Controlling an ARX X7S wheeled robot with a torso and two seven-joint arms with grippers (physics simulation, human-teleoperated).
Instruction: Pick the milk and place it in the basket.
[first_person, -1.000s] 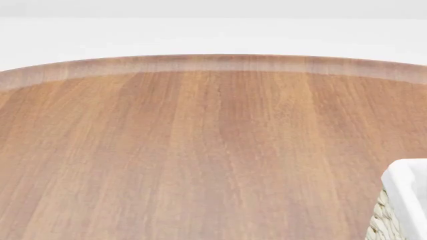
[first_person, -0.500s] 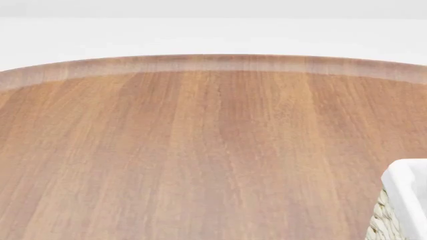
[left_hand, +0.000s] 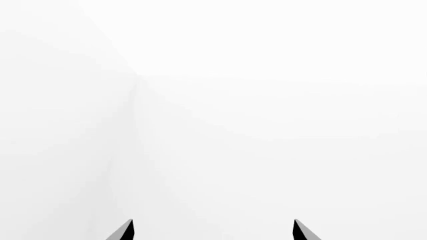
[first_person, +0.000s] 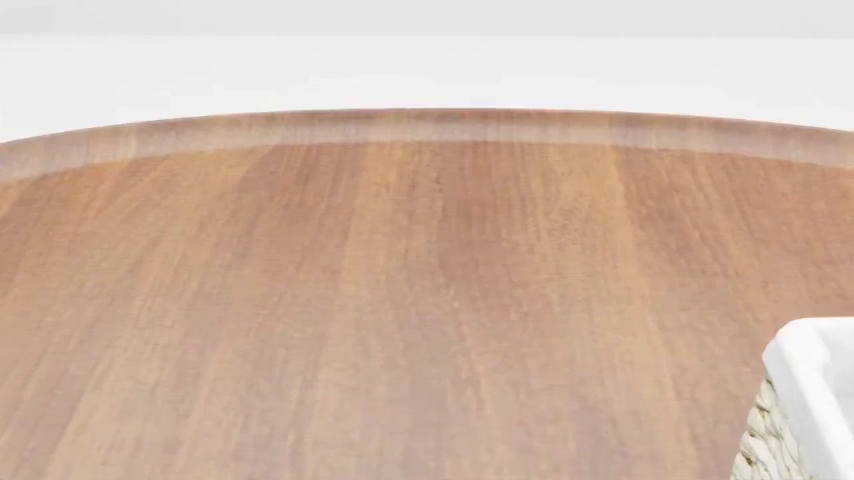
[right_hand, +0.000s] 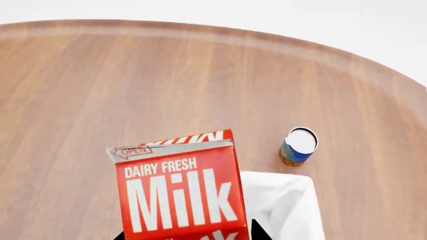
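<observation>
The milk (right_hand: 177, 195), a carton with a red top and white "Milk" lettering, fills the near part of the right wrist view. My right gripper (right_hand: 189, 234) is shut on it, with a dark fingertip showing on each side of the carton. Beyond and below the carton lies the white cloth liner of the basket (right_hand: 283, 202). A corner of the basket (first_person: 811, 385) also shows at the lower right of the head view, with woven wicker under the liner. My left gripper (left_hand: 213, 230) is open against plain white, with nothing between its fingers. Neither arm shows in the head view.
A small blue can with a white top (right_hand: 298, 146) stands on the round wooden table (right_hand: 133, 90) just past the basket. The table's curved far edge (first_person: 427, 125) runs across the head view, with white floor beyond.
</observation>
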